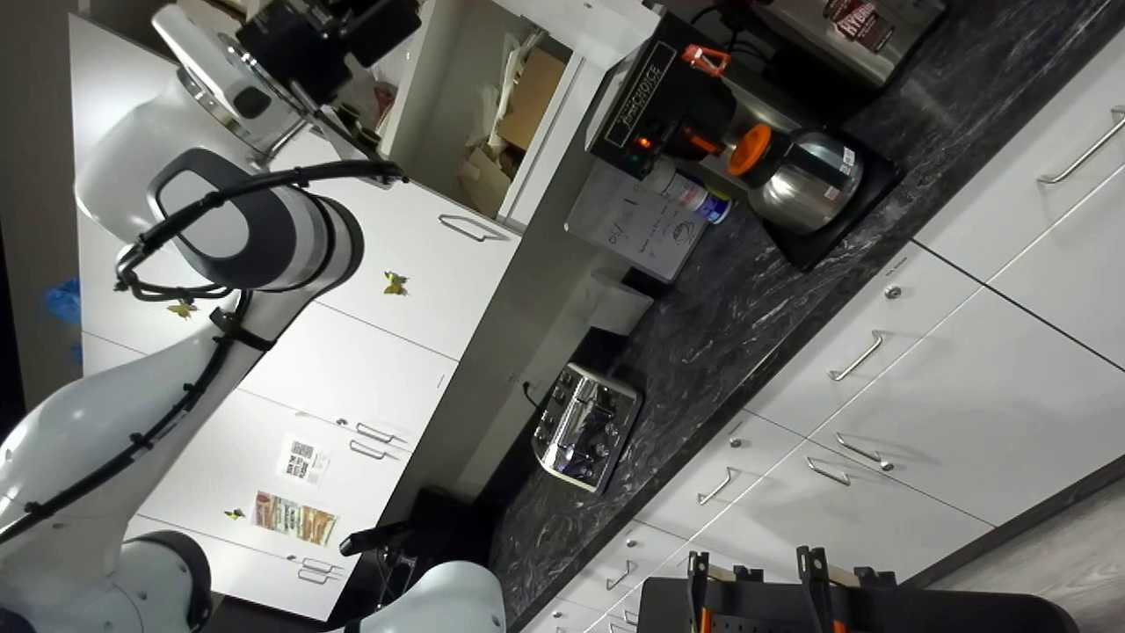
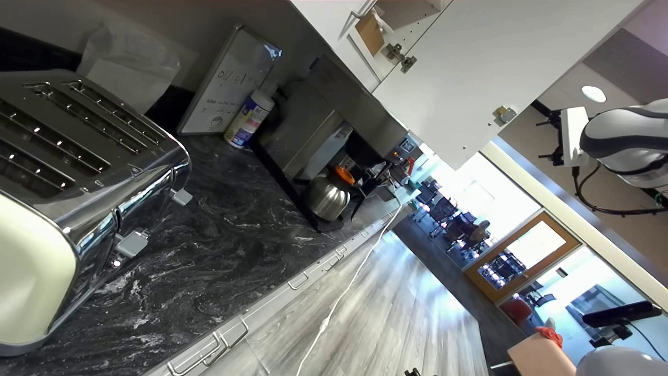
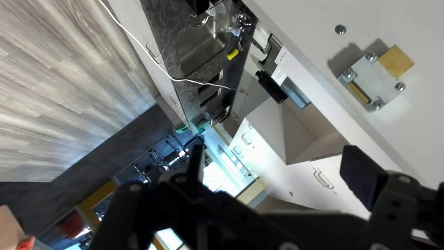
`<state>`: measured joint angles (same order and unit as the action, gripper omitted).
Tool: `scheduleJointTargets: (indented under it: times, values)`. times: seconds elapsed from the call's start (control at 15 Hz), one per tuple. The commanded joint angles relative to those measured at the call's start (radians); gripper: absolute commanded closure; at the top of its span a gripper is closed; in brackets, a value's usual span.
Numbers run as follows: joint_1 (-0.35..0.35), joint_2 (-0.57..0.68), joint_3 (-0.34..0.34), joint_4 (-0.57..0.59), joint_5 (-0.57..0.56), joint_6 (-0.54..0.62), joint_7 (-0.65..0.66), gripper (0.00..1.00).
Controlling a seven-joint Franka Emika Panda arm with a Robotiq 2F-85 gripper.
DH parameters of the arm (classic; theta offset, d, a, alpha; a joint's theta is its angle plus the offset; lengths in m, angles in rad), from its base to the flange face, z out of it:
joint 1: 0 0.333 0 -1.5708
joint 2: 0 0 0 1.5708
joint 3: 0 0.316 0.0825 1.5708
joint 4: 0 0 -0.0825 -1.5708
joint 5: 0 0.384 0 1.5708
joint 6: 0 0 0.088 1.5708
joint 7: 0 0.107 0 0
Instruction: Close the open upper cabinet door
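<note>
The upper cabinet door stands wide open; its white inner face shows with a hinge and a metal latch in an exterior view (image 2: 469,68). Part of it shows at the top of an exterior view (image 1: 589,26). It fills the right of the wrist view (image 3: 412,132). Its outer face and any printed sheet there are hidden. The open cabinet (image 1: 448,114) holds cardboard and papers. My black gripper (image 1: 352,35) is up in front of the cabinets. In the wrist view the gripper (image 3: 277,170) is open and empty, one finger overlapping the door's edge; contact cannot be told.
Closed white upper doors (image 1: 422,264) adjoin the open cabinet. Below, the dark countertop (image 1: 703,352) bears a toaster (image 1: 584,431), a whiteboard (image 1: 642,220) and a coffee maker (image 1: 650,97) with a steel pot. Lower cabinets (image 1: 949,413) and a black cart (image 1: 949,611) stand below.
</note>
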<state>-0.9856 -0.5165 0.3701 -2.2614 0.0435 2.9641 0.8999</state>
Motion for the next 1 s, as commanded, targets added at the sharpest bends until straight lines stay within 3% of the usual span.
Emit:
scheduleJointTargets:
  times: [0.0, 0.27, 0.53, 0.73, 0.93]
  values:
    - [-0.075, 0.066, 0.035, 0.116, -0.047, -0.083, 0.133, 0.00]
    - [-0.058, 0.147, 0.008, 0.200, -0.113, -0.156, 0.245, 0.00]
    - [0.029, 0.263, -0.072, 0.282, -0.140, -0.184, 0.282, 0.00]
    - [0.152, 0.348, -0.184, 0.340, -0.099, -0.179, 0.231, 0.00]
    - [0.320, 0.414, -0.329, 0.402, 0.024, -0.196, 0.139, 0.00]
